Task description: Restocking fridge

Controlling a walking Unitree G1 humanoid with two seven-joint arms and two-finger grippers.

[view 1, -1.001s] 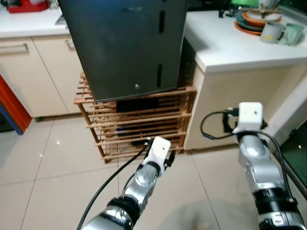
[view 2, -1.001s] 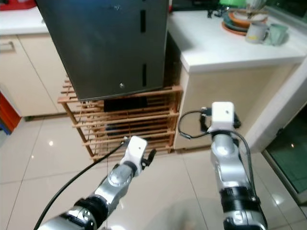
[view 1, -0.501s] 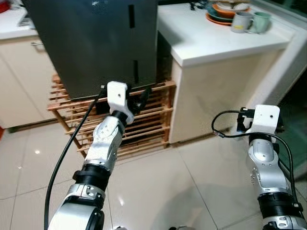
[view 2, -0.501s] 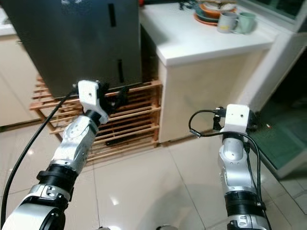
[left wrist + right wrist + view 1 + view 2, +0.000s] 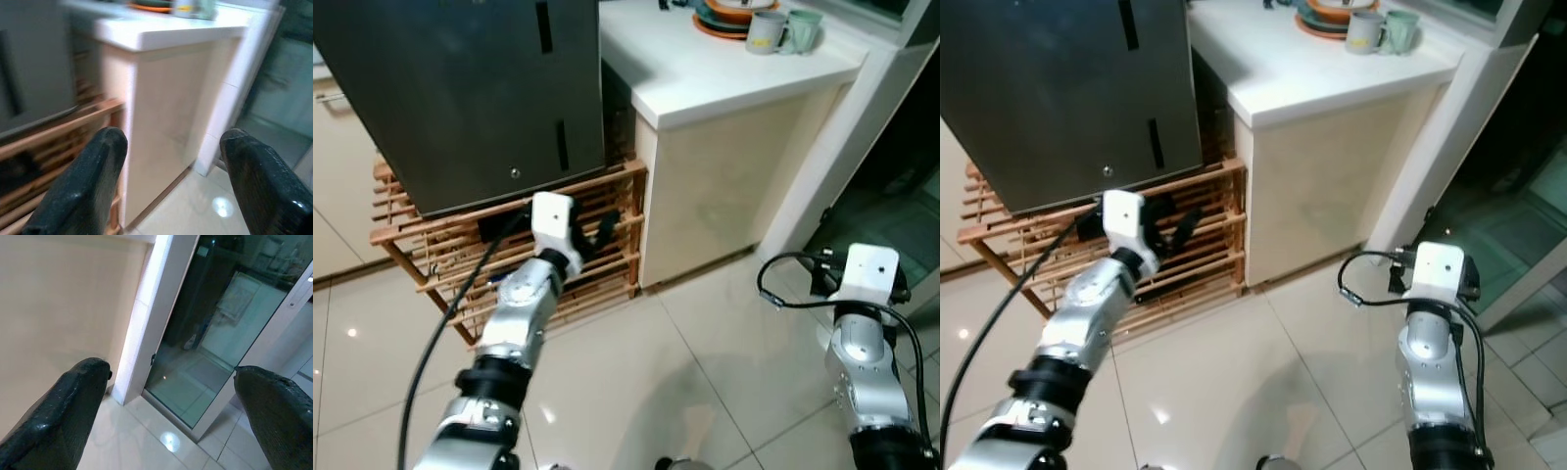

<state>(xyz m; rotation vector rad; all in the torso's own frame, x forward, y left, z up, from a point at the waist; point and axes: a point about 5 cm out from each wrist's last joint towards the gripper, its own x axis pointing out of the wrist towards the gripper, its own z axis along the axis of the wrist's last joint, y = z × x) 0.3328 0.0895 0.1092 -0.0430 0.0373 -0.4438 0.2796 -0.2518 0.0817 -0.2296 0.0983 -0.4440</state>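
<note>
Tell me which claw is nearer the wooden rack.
Left. The left claw, open, hovers right in front of the wooden rack; the right claw, open, sits far off near the glass door.

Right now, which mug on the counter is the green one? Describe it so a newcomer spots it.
Find the white counter right of the dark fridge. At its far end, beside stacked orange plates, stand two mugs. The green mug is the rightmost, pale mint, next to the grey mug.

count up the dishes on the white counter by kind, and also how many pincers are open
Mugs: 2, a grey mug and a green mug, side by side on the counter.
Stacks of plates: 1, behind the mugs; the number of plates in it is too small to tell.
Open pincers: 2, left pincer and right pincer, both empty.
Total: 5
</note>
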